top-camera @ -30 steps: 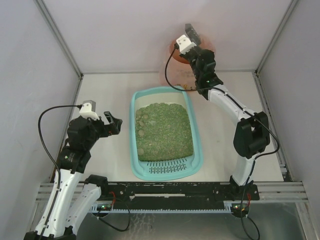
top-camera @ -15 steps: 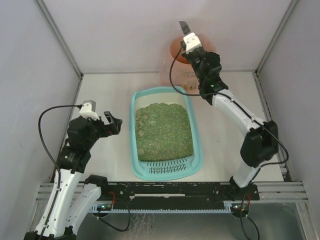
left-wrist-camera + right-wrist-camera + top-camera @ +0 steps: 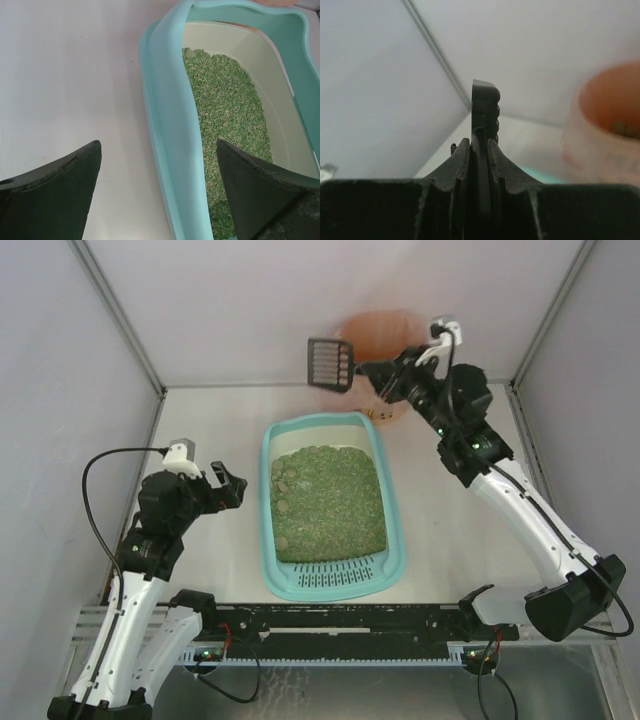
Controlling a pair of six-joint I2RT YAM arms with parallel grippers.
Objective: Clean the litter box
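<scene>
Jaws of the right gripper point(image 3: 375, 377) clamp the handle of a black slotted scoop point(image 3: 330, 364), raised beside the pink-lined bin point(image 3: 385, 335). The left gripper point(image 3: 234, 490) hangs wide open just beside the litter box point(image 3: 268, 490), which sits mid-worktop point(image 3: 210, 430). Clumps point(image 3: 285, 485) appear along the litter's left side. The next pass probably wants a shallow, level sweep beneath them, sifting well before lifting.

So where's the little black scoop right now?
In the top view, the black scoop is held up at the back by the right tool, just left of the pink bin, beyond the litter box.
</scene>
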